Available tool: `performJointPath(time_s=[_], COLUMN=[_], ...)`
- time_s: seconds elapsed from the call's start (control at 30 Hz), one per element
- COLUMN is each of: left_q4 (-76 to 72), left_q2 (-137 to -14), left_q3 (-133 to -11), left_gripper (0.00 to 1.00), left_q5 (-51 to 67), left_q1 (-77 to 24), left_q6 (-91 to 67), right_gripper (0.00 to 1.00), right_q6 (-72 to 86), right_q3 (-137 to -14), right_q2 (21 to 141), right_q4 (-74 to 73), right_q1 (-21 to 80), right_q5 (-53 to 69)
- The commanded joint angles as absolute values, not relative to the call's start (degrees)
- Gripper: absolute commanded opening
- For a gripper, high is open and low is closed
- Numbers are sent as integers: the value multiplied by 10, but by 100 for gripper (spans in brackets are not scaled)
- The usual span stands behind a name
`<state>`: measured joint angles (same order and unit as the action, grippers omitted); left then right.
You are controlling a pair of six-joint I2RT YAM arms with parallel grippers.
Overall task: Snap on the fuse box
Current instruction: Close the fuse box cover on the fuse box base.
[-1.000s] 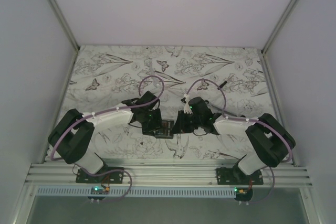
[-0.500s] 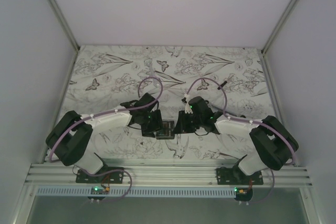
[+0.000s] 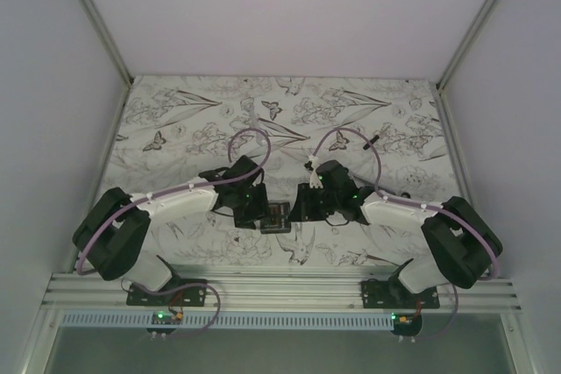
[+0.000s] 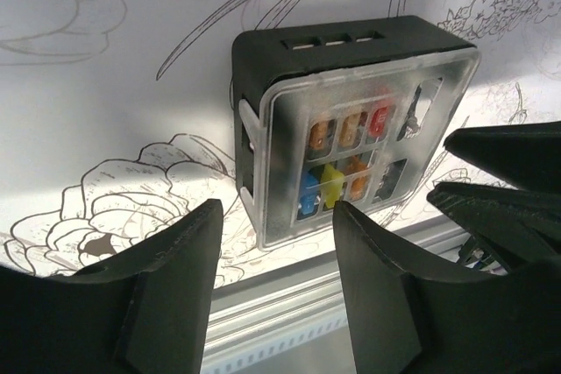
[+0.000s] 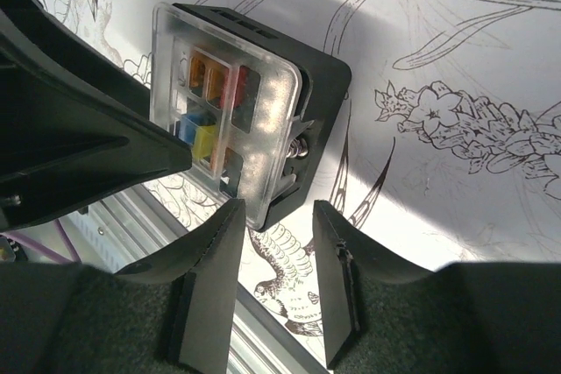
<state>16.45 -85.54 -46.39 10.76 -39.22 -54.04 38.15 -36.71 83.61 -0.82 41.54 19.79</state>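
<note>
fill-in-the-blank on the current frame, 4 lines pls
1. The fuse box lies ____ the left gripper and the right gripper.
2. Its cover is ____, so the coloured fuses show through.
3. Both grippers hold ____.
4. The cloth is printed with flowers, birds and ____.

Missing words: between; clear; nothing; butterflies.

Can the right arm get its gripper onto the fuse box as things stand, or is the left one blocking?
Probably yes. The right gripper is open, with the fuse box just ahead of its fingertips and nothing between. The left gripper sits at the opposite side, off that path.
</note>
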Motion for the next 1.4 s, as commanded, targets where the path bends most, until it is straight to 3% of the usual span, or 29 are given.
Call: performJointPath(time_s=[0.0, 0.73, 1.0, 1.37], left_q4=[181, 155, 156, 155], left_q2=[-879, -917, -907, -918], left_q3=[-491, -511, -490, -500], left_gripper=[55, 48, 48, 48], left_q5=[103, 126, 108, 114], left_q1=[-393, -412, -412, -415], left_q6=[-531, -540, -543, -551], right_gripper=[44, 46, 61, 59], right_q6=[393, 419, 392, 427], right_q3=[-368, -363, -367, -349], right_q2=[838, 867, 807, 850], right_q4=[22, 68, -36, 43], right_q1=[421, 435, 434, 440], right_q5=[201, 229, 111, 197])
